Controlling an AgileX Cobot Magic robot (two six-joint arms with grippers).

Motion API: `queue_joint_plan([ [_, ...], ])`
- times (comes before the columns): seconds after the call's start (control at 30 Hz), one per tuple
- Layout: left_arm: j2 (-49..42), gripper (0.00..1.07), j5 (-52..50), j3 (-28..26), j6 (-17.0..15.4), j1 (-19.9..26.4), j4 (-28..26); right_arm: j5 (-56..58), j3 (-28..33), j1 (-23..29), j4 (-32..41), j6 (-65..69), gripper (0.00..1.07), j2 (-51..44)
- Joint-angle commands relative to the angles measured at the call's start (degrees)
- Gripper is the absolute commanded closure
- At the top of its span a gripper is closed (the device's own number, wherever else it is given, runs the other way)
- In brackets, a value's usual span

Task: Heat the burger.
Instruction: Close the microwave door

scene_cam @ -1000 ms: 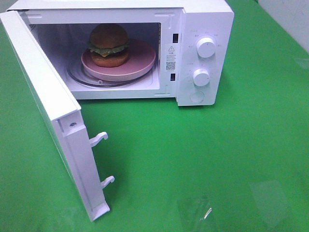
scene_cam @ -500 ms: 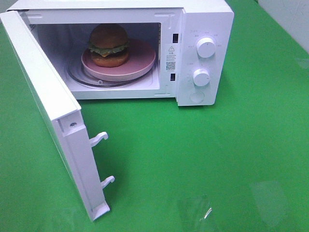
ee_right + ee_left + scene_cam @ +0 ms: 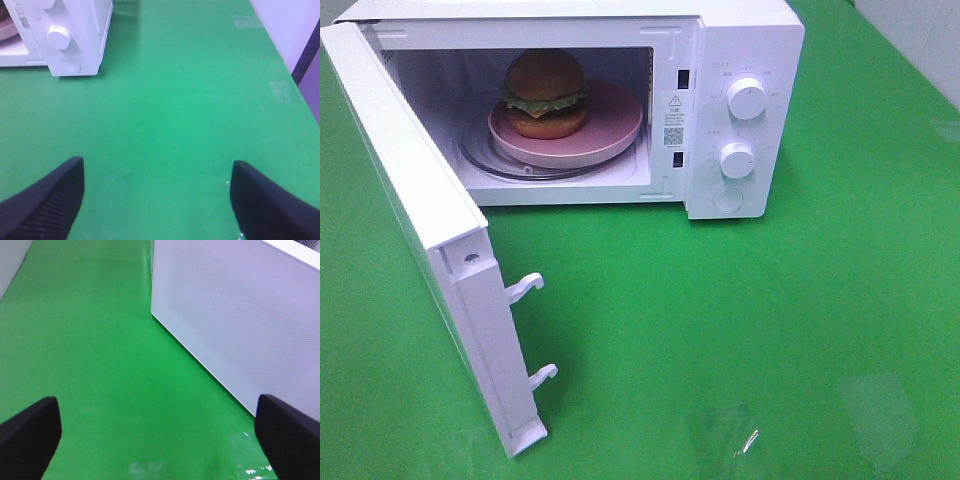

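The burger (image 3: 546, 93), with its golden-brown bun, green lettuce and yellow cheese, sits on a pink plate (image 3: 615, 120) inside the white microwave (image 3: 745, 30). The microwave door (image 3: 415, 215) stands swung wide open toward the front left. Neither arm shows in the exterior high view. In the left wrist view my left gripper (image 3: 157, 432) is open and empty over the green table, with the outer face of the door (image 3: 235, 315) just ahead of it. My right gripper (image 3: 157, 200) is also open and empty, well back from the microwave's control panel (image 3: 62, 40).
A green cloth (image 3: 800, 330) covers the whole table. Two round knobs (image 3: 747, 99) and a round button (image 3: 727, 200) sit on the microwave's right panel. Two white latch hooks (image 3: 525, 288) jut from the door's edge. A white wall (image 3: 285, 25) borders the table's right side.
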Motion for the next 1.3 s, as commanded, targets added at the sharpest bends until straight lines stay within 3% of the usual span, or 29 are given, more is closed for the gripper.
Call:
queue_joint_plan([
  [0.03,-0.6,0.06,-0.7,0.1,0.1,-0.2,-0.2,-0.6,0.0,-0.2,0.1,-0.6,0.31,-4.2],
  [1.3,-0.6,0.06,-0.7,0.1,0.1,-0.2,-0.2,-0.6,0.0,-0.2,0.1,-0.6,0.31,-4.1],
])
